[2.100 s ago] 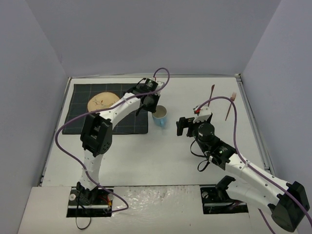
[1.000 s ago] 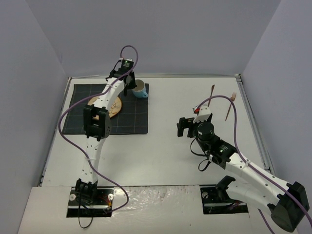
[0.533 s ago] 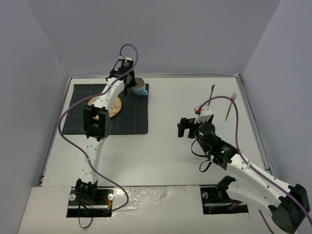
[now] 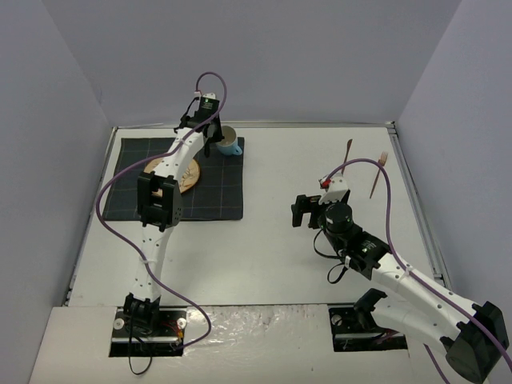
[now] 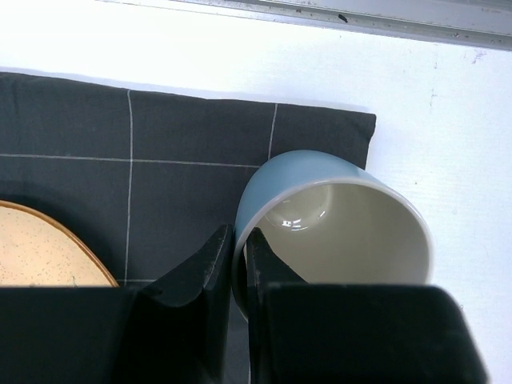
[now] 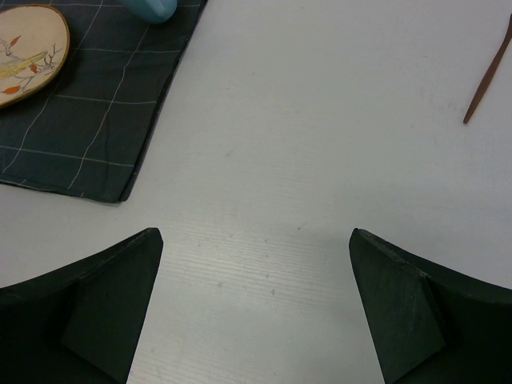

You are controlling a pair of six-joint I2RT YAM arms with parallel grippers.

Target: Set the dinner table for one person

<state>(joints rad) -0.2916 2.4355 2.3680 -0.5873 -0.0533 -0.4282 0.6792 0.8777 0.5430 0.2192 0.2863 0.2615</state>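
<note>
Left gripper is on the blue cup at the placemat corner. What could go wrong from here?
The left gripper pinches only the thin rim of the blue ceramic cup, so opening could drag or tip it. The cup is at the far right corner of the dark grid-lined cloth placemat, just inside its edge.

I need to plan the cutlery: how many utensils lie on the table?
2: a dark utensil and, right of it, a pale-tipped utensil, both far right on the dinner table. Others may be hidden.
</note>
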